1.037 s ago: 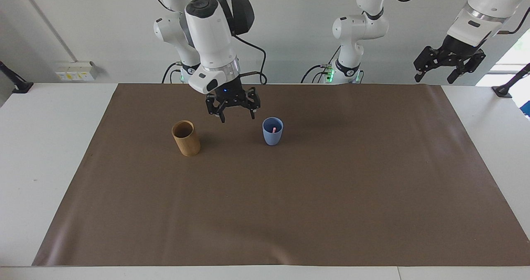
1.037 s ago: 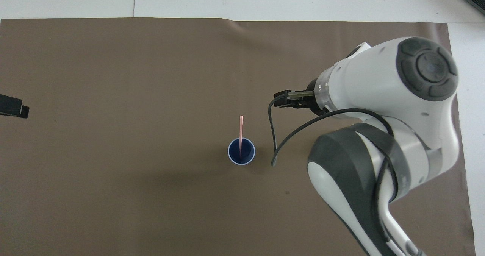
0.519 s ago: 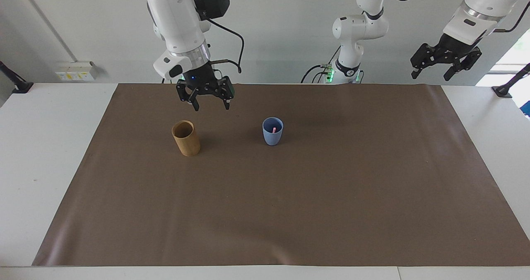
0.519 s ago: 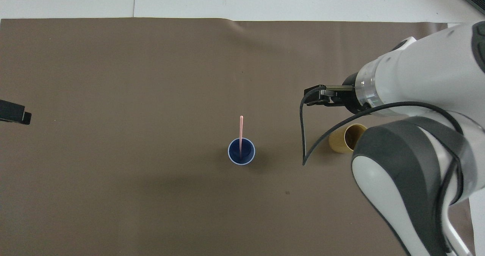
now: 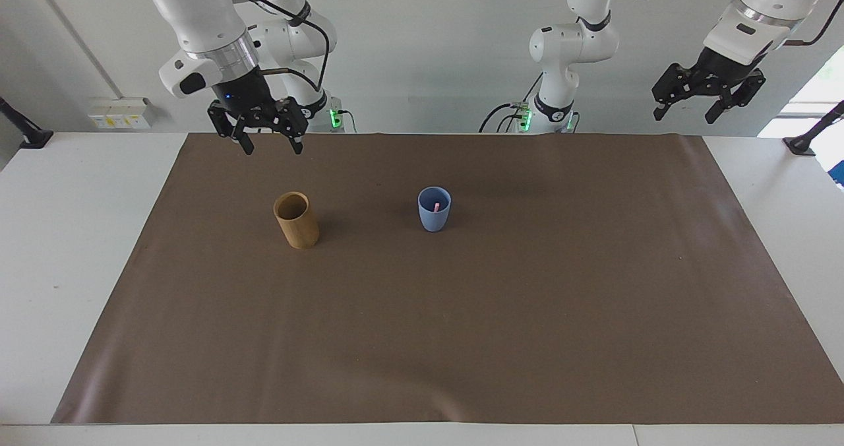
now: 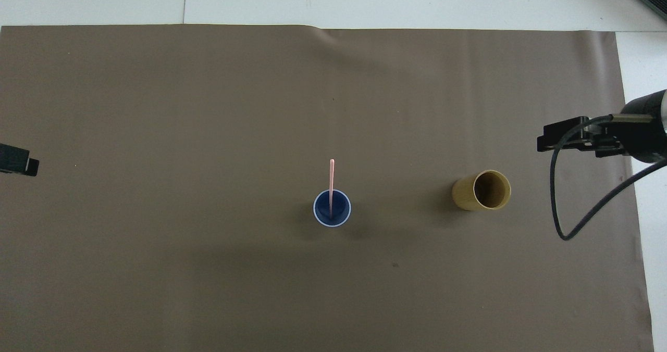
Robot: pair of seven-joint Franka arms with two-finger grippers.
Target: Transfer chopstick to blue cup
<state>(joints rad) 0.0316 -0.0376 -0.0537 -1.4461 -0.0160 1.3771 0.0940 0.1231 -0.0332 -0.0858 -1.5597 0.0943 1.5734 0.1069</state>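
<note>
Chopstick (image 6: 331, 183) upright in blue cup (image 5: 434, 216)

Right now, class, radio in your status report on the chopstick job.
Both grippers, right gripper and left gripper, up, open, empty. Chopstick standing in blue cup. Nothing in the way.

The chopstick (image 5: 436, 206) stands in the blue cup (image 5: 434, 210), seemingly leaning on its rim. Both grippers hang open and empty: right gripper (image 5: 270, 141), left gripper (image 5: 690, 107).

I see the thin pink chopstick (image 6: 332, 180) standing inside the upright small light-blue tapered cup (image 5: 434, 216), mid-desk.
</note>
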